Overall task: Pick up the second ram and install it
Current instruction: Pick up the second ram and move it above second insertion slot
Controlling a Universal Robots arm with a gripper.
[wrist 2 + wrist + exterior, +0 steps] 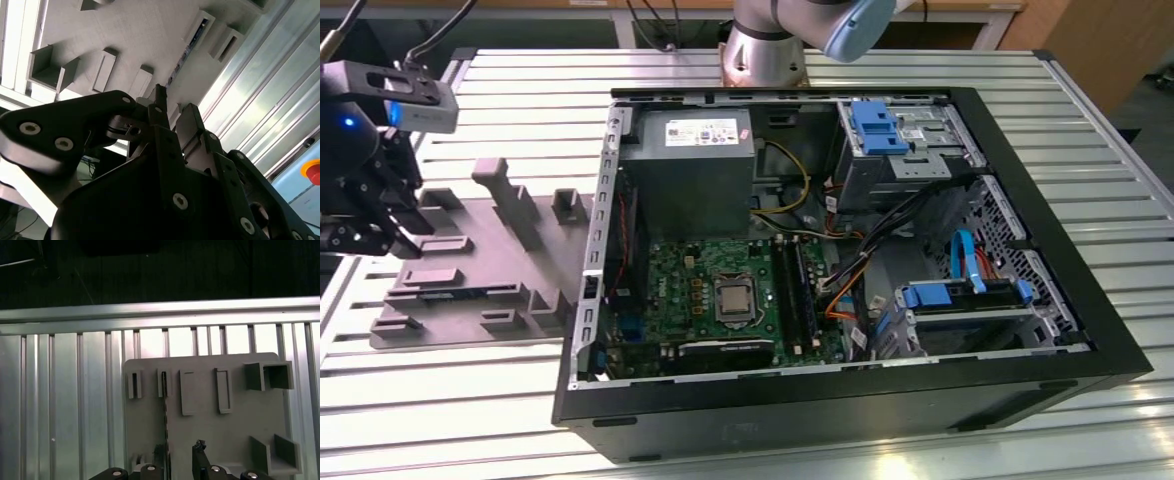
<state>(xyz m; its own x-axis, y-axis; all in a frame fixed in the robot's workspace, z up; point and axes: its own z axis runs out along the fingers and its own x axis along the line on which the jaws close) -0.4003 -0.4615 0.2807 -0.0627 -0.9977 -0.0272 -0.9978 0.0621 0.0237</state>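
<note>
1. This is a robotics lab or assembly workshop: the arm's base (767,45) stands at a ribbed aluminium table (480,400).
2. An opened computer case (854,400) lies there with its motherboard (680,290) exposed.
3. A grey moulded fixture tray (467,260) sits beside the case.
4. The second wrist view shows a red emergency-stop button (312,172).

1. A slatted metal table (480,400) spans the exterior view, and its ribs catch bright light.
2. Beyond the table's far edge stands brown wooden furniture (1107,45), with dark cables (654,25) hanging nearby.
3. In the first wrist view, the table's edge rail (160,310) borders a dark, unlit space (150,270).
4. In the second wrist view, a red round button (312,172) sits on a pale blue surface just beside the table.
</note>
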